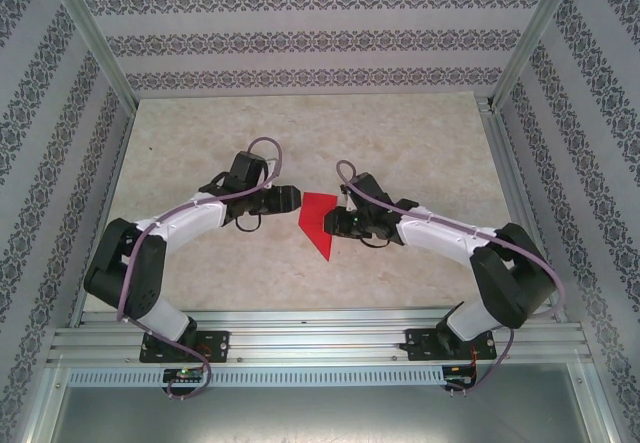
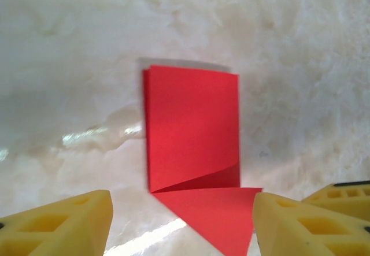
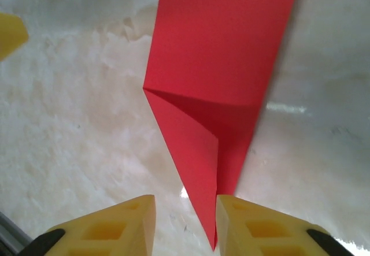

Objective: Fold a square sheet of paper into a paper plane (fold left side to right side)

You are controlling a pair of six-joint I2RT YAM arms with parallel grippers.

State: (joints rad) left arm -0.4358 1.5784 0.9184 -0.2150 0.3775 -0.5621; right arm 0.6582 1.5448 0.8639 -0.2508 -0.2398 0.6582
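While spread open and grasping nothing, flanked the folded square sheet of paper (image 1: pixel 318 219) mid table (image 1: pixel 200 143) with left gripper (image 1: pixel 297 201) and right gripper (image 1: pixel 334 225); found it flat, pointed toward the near edge.

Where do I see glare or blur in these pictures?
Left wrist: glare streaks on the table beside the red paper, and the yellow fingers look soft. Right wrist: a glare patch right of the paper. Top external: even light, no glare.
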